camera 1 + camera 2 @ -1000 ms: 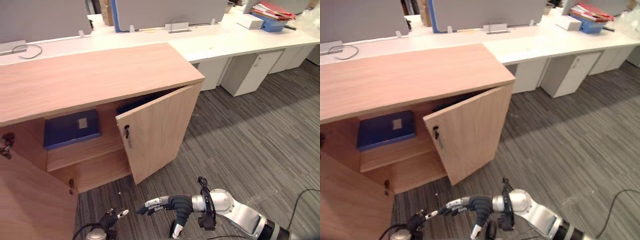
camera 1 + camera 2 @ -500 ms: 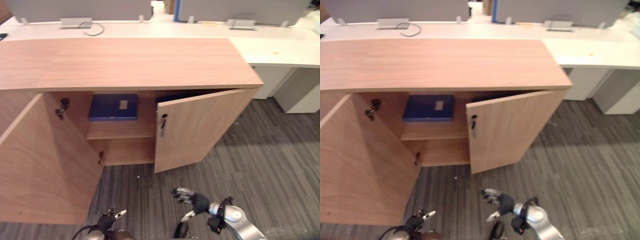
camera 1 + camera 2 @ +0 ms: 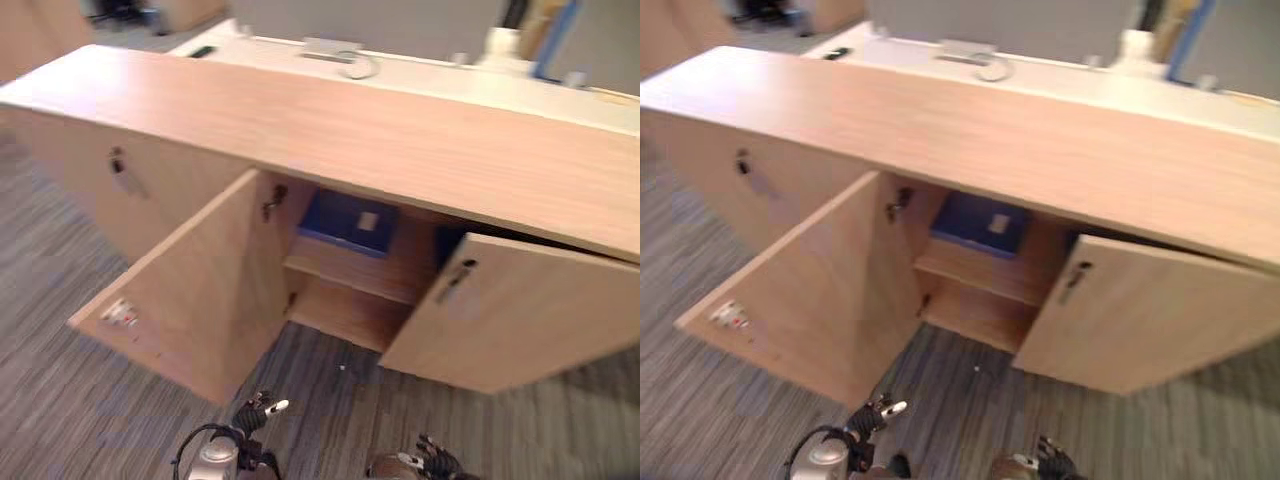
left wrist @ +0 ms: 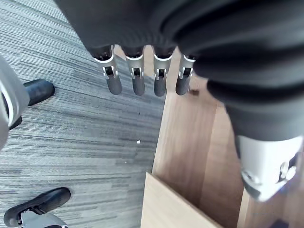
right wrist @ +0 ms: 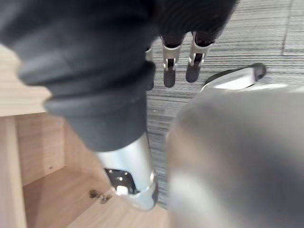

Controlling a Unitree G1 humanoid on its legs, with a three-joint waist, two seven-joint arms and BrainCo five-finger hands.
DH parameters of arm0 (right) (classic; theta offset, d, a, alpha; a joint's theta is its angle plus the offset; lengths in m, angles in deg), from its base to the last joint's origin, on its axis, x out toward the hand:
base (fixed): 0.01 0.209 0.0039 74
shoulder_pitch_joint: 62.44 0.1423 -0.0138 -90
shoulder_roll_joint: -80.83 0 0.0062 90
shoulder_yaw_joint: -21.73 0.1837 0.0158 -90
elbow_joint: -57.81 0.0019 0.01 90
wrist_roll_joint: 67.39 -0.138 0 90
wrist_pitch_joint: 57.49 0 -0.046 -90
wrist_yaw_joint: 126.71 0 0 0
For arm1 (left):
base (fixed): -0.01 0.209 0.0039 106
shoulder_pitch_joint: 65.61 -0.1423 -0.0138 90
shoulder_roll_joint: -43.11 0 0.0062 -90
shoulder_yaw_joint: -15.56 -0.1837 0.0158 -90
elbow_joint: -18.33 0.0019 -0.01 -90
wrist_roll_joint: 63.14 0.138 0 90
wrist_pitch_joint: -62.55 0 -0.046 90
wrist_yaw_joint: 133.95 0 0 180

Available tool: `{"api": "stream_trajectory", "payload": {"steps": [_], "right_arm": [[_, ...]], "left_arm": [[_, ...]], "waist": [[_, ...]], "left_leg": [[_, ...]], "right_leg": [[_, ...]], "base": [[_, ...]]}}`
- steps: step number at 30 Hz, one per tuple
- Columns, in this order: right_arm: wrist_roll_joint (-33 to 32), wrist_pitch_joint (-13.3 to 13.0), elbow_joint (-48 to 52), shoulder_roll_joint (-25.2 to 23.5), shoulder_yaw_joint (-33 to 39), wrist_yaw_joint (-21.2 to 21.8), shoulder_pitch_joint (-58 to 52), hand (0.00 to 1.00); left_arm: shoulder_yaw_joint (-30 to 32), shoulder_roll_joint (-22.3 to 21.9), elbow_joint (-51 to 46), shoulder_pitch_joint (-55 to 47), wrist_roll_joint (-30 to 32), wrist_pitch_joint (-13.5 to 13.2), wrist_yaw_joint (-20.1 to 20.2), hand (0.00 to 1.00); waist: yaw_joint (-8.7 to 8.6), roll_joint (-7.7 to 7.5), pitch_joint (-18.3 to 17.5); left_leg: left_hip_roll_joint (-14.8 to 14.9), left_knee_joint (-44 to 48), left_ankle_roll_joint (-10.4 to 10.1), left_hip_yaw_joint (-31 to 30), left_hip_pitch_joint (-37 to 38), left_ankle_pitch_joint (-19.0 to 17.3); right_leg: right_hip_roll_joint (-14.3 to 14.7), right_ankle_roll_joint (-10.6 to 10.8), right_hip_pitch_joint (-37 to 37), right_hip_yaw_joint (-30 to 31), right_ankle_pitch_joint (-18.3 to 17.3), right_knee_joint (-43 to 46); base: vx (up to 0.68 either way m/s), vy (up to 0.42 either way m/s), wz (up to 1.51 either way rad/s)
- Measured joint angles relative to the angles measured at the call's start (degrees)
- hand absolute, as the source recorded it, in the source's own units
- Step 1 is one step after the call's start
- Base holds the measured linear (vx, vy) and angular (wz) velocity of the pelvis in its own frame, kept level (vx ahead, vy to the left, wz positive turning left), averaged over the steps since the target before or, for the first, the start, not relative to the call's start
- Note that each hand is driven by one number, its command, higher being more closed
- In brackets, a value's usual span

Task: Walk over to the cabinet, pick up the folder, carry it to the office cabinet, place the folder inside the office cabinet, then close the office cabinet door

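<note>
Nearest, the left robot hand (image 3: 246,414) and right robot hand (image 3: 428,462) hung above the floor (image 3: 60,400), fingers straight, holding nothing. Farther off, the blue folder (image 3: 350,222) lay on the upper shelf (image 3: 350,272) inside the cabinet (image 3: 400,150), both doors open.

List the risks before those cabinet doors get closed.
1. The left door stands wide open toward the robot. The left hand, low near its bottom edge, could knock it when rising.
2. The right door is half open, and the right hand hangs low beneath it, so a push may land off-centre.
3. The blue folder lies back from the shelf front, where a door should not catch it.
</note>
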Motion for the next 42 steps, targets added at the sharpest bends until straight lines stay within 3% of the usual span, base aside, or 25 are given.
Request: {"api": "stream_trajectory", "payload": {"steps": [1,7,13,14,15,17,18,19,20,21,23,26,28,32,36,42], "right_arm": [[0.0,0.5,-0.3,-0.1,1.4,-0.4,0.1,0.0],[0.6,1.2,-0.3,-1.3,1.3,-1.7,-0.6,0.0],[0.5,0.9,-0.4,-1.4,1.4,-2.5,-0.6,0.0],[0.5,0.9,-0.7,-1.4,2.1,-2.5,-0.6,0.0],[0.5,0.8,-1.0,-1.9,4.7,-2.6,-0.6,0.0],[0.5,0.9,-1.0,-2.4,8.2,-2.9,-1.5,0.0],[0.5,0.9,-0.5,-2.4,10.0,-3.1,-2.9,0.0],[0.5,0.9,-0.4,-2.3,10.8,-3.3,-3.4,0.0],[0.5,1.1,-0.5,-2.4,13.2,-3.5,-3.7,0.0],[0.5,1.5,-0.7,-4.0,16.7,-3.6,-4.0,0.0],[0.5,2.0,-0.9,-4.2,19.1,-3.5,-4.4,0.0],[0.4,2.5,-1.1,-4.3,21.2,-3.5,-4.3,0.0],[0.4,2.5,-1.2,-4.3,21.6,-3.5,-4.4,0.0],[0.3,2.5,-1.1,-4.4,21.6,-3.5,-4.4,0.0],[0.4,2.4,-0.5,-4.0,20.9,-3.4,-4.7,0.0],[0.5,2.4,-0.5,-3.7,18.7,-3.3,-5.2,0.0]], "left_arm": [[-0.1,0.0,0.2,0.0,0.0,0.0,0.0,0.0],[-0.8,-0.4,0.7,1.0,-3.0,0.0,0.0,0.0],[-0.5,-0.8,2.9,1.0,-8.7,0.2,0.0,0.0],[-0.2,-0.9,3.0,1.1,-9.3,0.3,0.1,0.0],[0.3,-0.9,3.1,1.7,-9.7,0.4,0.3,0.0],[0.9,-1.1,4.9,1.4,-10.3,0.7,1.2,0.0],[1.4,-1.4,6.3,1.4,-10.3,1.0,1.5,0.0],[2.1,-1.6,6.9,1.5,-10.2,1.1,1.7,0.0],[3.8,-1.5,7.6,1.5,-9.1,1.4,1.7,0.0],[7.6,-0.3,8.0,1.1,-7.9,1.7,1.6,0.0],[11.6,1.2,8.3,0.4,-5.4,2.4,1.1,0.0],[17.4,3.9,8.8,0.4,-1.9,2.9,0.1,0.0],[21.6,4.9,8.8,0.7,-1.6,2.9,-0.7,0.0],[29.0,5.4,9.0,2.6,-3.0,2.9,-1.3,0.0],[34.4,7.4,9.3,4.4,-6.1,3.6,-2.5,0.0],[36.9,13.1,9.8,9.8,-6.5,4.1,-3.9,0.0]], "waist": [[0.91,0.54,-0.4],[0.44,-0.3,-0.1],[0.44,0.06,0.7],[0.11,0.15,1.2],[-0.15,-0.15,1.6],[-0.48,0.15,1.1],[-1.29,0.96,0.5],[-1.82,1.69,0.1],[-2.07,2.6,-0.5],[-2.09,1.36,-0.6],[-2.26,1.08,-0.8],[-2.3,1.28,-1.4],[-2.44,1.34,-1.6],[-2.53,1.64,-2.0],[-2.56,1.88,-2.2],[-2.43,2.05,-2.3]], "left_leg": [[-0.1,-1.6,-0.9,-0.1,-0.3,1.5],[4.4,-1.2,-3.4,-2.5,-1.1,3.6],[10.0,4.8,-3.9,-2.0,-4.2,3.9],[11.9,7.0,-2.1,1.5,-5.0,2.4],[15.4,15.1,2.3,8.5,-6.1,-2.2],[18.5,25.6,4.7,16.5,-4.7,-7.0],[18.6,26.7,4.0,20.0,-2.5,-9.3],[18.4,25.0,2.6,21.5,-1.6,-10.5],[17.1,21.0,-0.9,23.0,-1.1,-11.3],[12.3,15.6,-0.1,23.1,-0.7,-8.6],[7.4,8.9,1.1,22.8,0.2,-5.3],[2.0,-1.5,1.8,22.9,2.8,0.1],[0.4,-6.6,1.8,22.9,4.6,2.8],[-1.2,-14.6,1.5,22.8,6.5,7.2],[-1.1,-14.6,1.5,23.0,7.3,7.2],[-0.7,-14.4,1.0,23.9,8.4,7.0]], "right_leg": [[-0.1,0.6,0.5,-0.7,-0.9,-3.3],[3.9,0.8,5.8,-5.5,-1.0,-9.9],[8.5,-2.2,6.7,-8.2,-1.4,-9.3],[8.7,-3.1,5.9,-9.1,-1.7,-8.3],[8.5,-3.6,5.2,-10.0,-1.9,-7.4],[7.5,-3.6,4.9,-10.5,-1.9,-7.0],[6.5,-3.4,4.8,-11.3,-1.8,-7.3],[6.4,-2.9,4.6,-11.9,-1.7,-7.7],[6.0,-2.0,4.4,-12.8,-1.2,-8.0],[4.1,-1.7,4.6,-12.5,0.2,-10.5],[1.7,-1.3,5.5,-12.7,2.7,-13.9],[-0.2,-0.8,5.3,-13.0,4.2,-15.6],[-0.2,-0.6,5.2,-13.2,4.3,-15.8],[0.8,-0.9,4.2,-13.6,4.1,-16.3],[1.1,-0.5,4.9,-13.4,4.3,-16.6],[1.8,-0.6,5.9,-12.6,4.3,-17.3]], "base": [[0.07,-0.099,0.34],[0.03,-0.135,0.26],[-0.13,-0.129,0.16],[-0.21,-0.034,0.15],[-0.19,-0.017,0.08],[-0.11,0.063,0.15],[-0.06,0.137,0.43],[-0.03,0.216,0.61],[-0.02,0.205,0.6],[-0.02,0.188,0.54],[0.01,0.134,0.43],[-0.02,0.115,0.21],[-0.07,0.002,0.01],[-0.06,-0.05,0.02],[0.0,-0.081,-0.04],[0.02,-0.088,-0.08]]}}
